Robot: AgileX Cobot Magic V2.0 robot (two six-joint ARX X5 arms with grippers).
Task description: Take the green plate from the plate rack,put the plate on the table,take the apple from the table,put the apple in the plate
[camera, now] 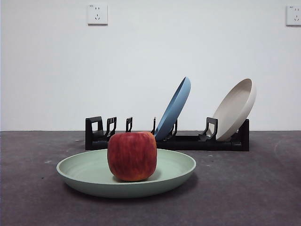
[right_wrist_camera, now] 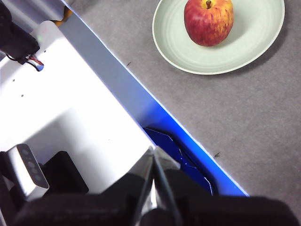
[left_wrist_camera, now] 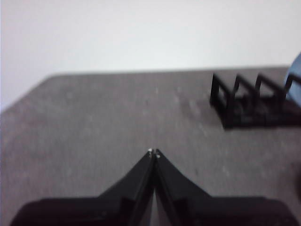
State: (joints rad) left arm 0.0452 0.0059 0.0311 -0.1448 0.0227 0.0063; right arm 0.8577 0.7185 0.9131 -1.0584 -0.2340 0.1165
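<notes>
Pale sage-green and matte, the round shallow green plate point(camera: 89, 176) lies flat on the dark grey speckled tabletop point(camera: 254, 188), in front of the long low black plate rack point(camera: 188, 141) and apart from it. The squat red apple point(camera: 132, 156) with yellowish streaks sits upright inside the plate, a little off its middle, its stem up in the right wrist view. Bare plate floor shows all around the apple out to the low raised rim.

Behind, the rack holds a blue plate point(camera: 174, 109) leaning to the right in a middle slot and a beige plate point(camera: 234, 109) leaning the same way at the right end. The upright brackets at the rack's left end stand empty. Open tabletop lies to both sides of the green plate and in front of it.

The left gripper point(left_wrist_camera: 154, 152) hovers over bare tabletop well away from the plate, its black fingers pressed together at the tips and holding nothing; the rack's left end shows off to one side. The right gripper point(right_wrist_camera: 153, 155) has its fingers closed together too, empty, above a white and blue structure beside the tabletop's edge, with the plate and apple well apart from it.

Two white wall sockets point(camera: 97, 14) sit high on the pale wall; no writing can be read anywhere.
</notes>
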